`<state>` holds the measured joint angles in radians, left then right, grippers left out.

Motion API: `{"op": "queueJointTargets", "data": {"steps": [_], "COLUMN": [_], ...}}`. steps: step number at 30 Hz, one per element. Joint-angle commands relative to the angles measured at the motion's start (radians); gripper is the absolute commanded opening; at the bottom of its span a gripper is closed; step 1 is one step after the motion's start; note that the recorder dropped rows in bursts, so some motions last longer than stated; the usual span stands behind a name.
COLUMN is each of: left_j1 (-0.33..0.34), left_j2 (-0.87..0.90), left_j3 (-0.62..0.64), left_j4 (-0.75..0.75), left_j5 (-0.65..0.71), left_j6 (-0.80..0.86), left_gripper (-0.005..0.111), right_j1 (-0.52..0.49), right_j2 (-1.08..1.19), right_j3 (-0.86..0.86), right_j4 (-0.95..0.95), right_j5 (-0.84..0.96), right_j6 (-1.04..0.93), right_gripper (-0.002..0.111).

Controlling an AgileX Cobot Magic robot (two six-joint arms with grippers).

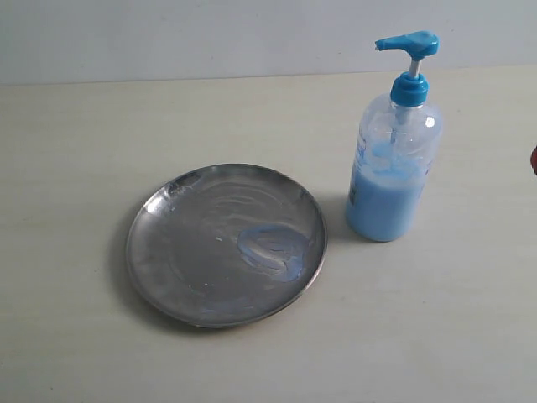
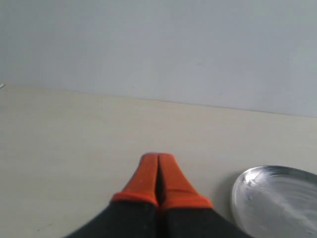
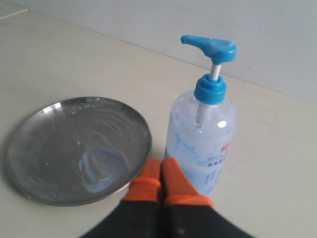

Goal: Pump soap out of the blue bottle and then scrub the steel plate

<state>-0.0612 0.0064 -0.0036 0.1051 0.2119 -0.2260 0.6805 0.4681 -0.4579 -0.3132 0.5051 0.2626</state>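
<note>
The steel plate (image 1: 225, 243) lies on the table left of the blue bottle (image 1: 391, 159), which stands upright with its pump head raised. A bluish smear of soap (image 1: 270, 249) sits on the plate's right side, also clear in the right wrist view as soap (image 3: 101, 167) on the plate (image 3: 74, 148). My right gripper (image 3: 161, 161) is shut and empty, its orange tips well clear of the plate and the bottle (image 3: 200, 131). My left gripper (image 2: 157, 157) is shut and empty, off to one side of the plate (image 2: 277, 203). Only a red sliver (image 1: 534, 159) shows at the exterior view's right edge.
The pale table (image 1: 101, 126) runs back to a light wall (image 1: 210, 34). Faint streaks mark the plate's surface around the smear.
</note>
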Motion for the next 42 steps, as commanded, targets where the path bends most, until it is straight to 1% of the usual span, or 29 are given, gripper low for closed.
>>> {"op": "queueJointTargets", "data": {"steps": [1, 6, 36, 39, 41, 42], "left_j1": [0.025, 0.025, 0.025, 0.025, 0.025, 0.025], "left_j2": [-0.006, -0.006, -0.006, -0.006, -0.006, -0.006], "left_j3": [0.004, 0.004, 0.004, 0.004, 0.004, 0.004], "left_j4": [0.029, 0.048, 0.046, 0.046, 0.046, 0.046], "left_j5": [0.066, 0.146, 0.145, 0.145, 0.145, 0.145], "left_j6": [-0.013, -0.013, -0.013, -0.013, -0.013, -0.013], "left_gripper": [0.000, 0.000, 0.000, 0.000, 0.000, 0.000], "right_j1": [0.000, 0.000, 0.000, 0.000, 0.000, 0.000], "right_j2": [-0.003, -0.003, -0.003, -0.001, -0.001, -0.003], "right_j3": [0.005, 0.005, 0.005, 0.020, 0.046, 0.080], "right_j4": [-0.009, -0.009, -0.028, -0.026, -0.026, -0.026], "right_j5": [-0.014, -0.014, -0.014, -0.064, -0.127, -0.189], "right_j6": [0.000, 0.000, 0.000, 0.032, 0.049, 0.052], "right_gripper": [0.000, 0.000, 0.000, 0.000, 0.000, 0.000]}}
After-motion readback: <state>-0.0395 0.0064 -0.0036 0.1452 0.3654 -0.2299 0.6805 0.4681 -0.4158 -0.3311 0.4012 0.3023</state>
